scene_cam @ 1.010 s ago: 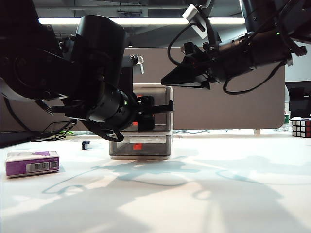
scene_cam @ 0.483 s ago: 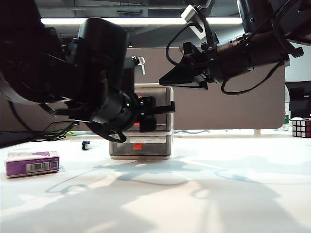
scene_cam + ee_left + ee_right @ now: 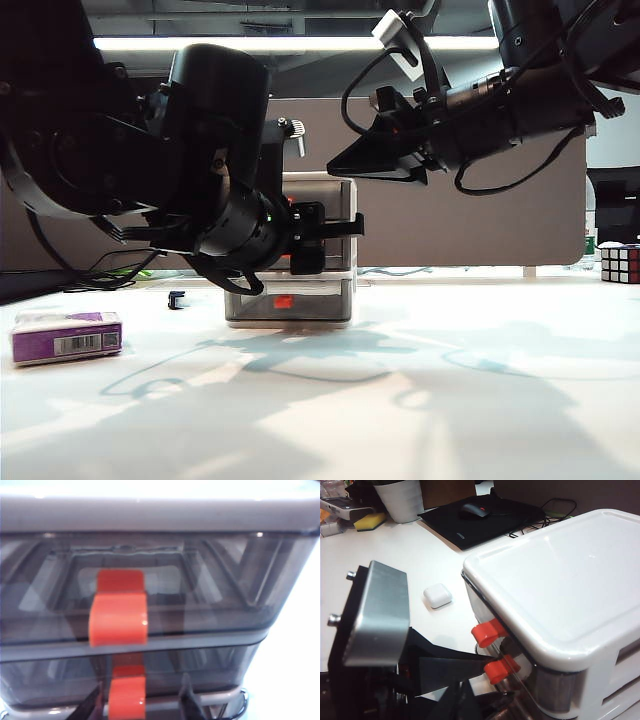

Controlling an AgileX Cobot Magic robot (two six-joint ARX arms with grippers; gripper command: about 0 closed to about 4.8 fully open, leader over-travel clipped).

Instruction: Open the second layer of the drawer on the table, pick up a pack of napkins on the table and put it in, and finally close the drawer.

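The drawer (image 3: 312, 250) stands mid-table, a grey three-tier unit with red-orange handles. My left gripper (image 3: 350, 226) is at its front. In the left wrist view, the left gripper (image 3: 141, 702) is open, with the second layer's handle (image 3: 127, 692) between its fingers; one finger (image 3: 92, 705) is close beside the handle and the other stands clear of it. The top drawer's handle (image 3: 118, 607) is above. My right gripper (image 3: 335, 167) hovers in front of the unit, its dark fingers (image 3: 460, 695) meeting in one point, holding nothing. The purple pack of napkins (image 3: 65, 337) lies far left on the table (image 3: 450, 400).
A white pebble-like case (image 3: 438, 595) lies on the table beside the drawer unit. Behind it are a black mat with a mouse (image 3: 475, 511) and a white cup (image 3: 400, 497). A Rubik's cube (image 3: 620, 263) sits at the far right, a small black piece (image 3: 177, 298) left of the drawer.
My left arm has crept slightly right and down toward the drawer front. The right arm has hardly moved. The napkin pack and drawer stay where they were.
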